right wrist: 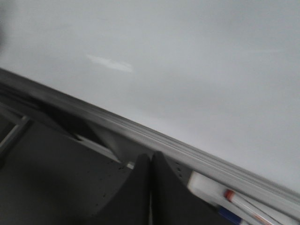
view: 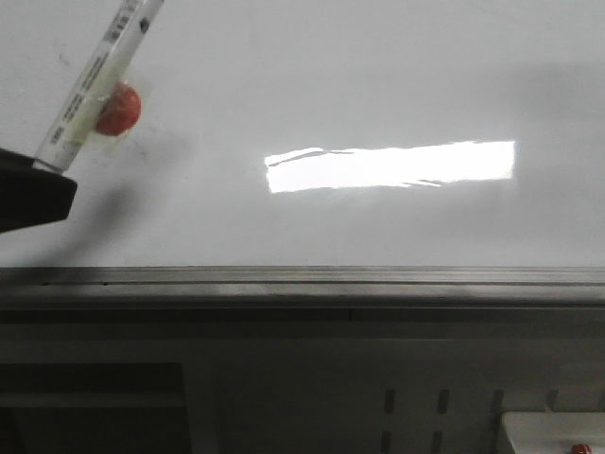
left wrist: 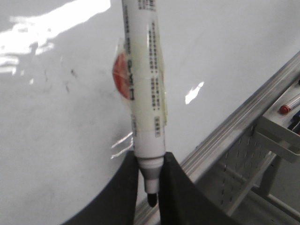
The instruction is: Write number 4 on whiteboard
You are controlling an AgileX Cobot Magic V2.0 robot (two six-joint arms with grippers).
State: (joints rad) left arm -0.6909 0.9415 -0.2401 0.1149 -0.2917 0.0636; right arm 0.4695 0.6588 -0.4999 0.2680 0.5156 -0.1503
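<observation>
left gripper (left wrist: 149, 187) – clamped on marker (left wrist: 144, 79) | right gripper (right wrist: 151, 187) – jaws together | whiteboard (view: 378, 76) beyond both

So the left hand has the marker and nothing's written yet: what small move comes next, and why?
Probably turn the left hand so the marker nib faces the whiteboard. The nib points out between the fingers toward the rail, and no stroke shows on the board.

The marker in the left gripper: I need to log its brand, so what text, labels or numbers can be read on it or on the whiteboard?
Marker: rows of small dark print along the barrel, too blurred to read; no brand legible.
Red round sticker taped to the marker: no text visible.
Whiteboard: nothing written, only faint smudges and glare.
</observation>
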